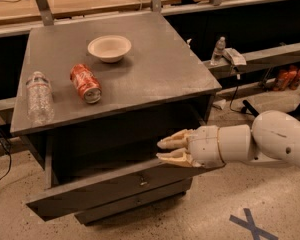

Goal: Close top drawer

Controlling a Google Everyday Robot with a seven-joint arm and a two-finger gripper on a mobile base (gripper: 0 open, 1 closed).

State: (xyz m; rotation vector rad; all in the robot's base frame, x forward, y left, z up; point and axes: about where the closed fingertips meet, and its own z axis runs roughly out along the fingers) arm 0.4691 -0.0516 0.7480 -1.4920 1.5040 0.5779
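The top drawer (pixel 105 191) of the dark grey cabinet stands pulled out, its wide front panel tilted down to the left, with a tiny metal knob (pixel 142 183) at its centre. My gripper (pixel 160 151) reaches in from the right on a white arm. It hovers just above the right part of the front panel's top edge, over the drawer's dark inside. Its two cream fingers (pixel 172 140) are a little apart and hold nothing.
On the cabinet top (pixel 160 69) lie a white bowl (pixel 109 48), a red soda can (pixel 85 83) on its side and a clear water bottle (pixel 39 97). A lower drawer front (pixel 135 204) juts out slightly. A blue tape X (pixel 252 224) marks the floor at right.
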